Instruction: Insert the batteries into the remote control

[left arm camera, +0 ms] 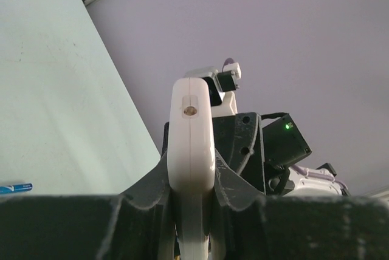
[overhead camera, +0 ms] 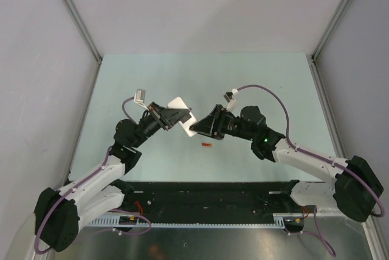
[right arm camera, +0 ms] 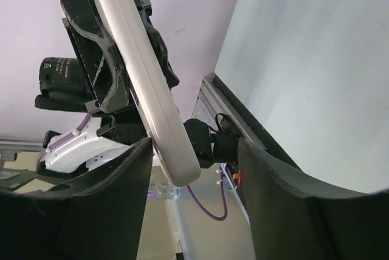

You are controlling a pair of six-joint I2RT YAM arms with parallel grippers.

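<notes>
The remote control (overhead camera: 180,109) is held above the table, its plain white back up, and no batteries show in it. My left gripper (overhead camera: 172,117) is shut on it. In the left wrist view the remote (left arm camera: 190,132) stands edge-on between the fingers (left arm camera: 149,187). My right gripper (overhead camera: 198,128) is open, its jaws on either side of the remote's free end. In the right wrist view the remote (right arm camera: 149,90) slants down beside the left finger (right arm camera: 103,205). An orange-red battery (overhead camera: 206,145) lies on the table under the grippers. A blue battery (left arm camera: 15,188) lies on the table.
The pale green table (overhead camera: 255,84) is closed in by grey walls on three sides. A black rail (overhead camera: 206,202) with the arm bases runs along the near edge. The right arm's wrist (left arm camera: 270,144) faces the left gripper closely.
</notes>
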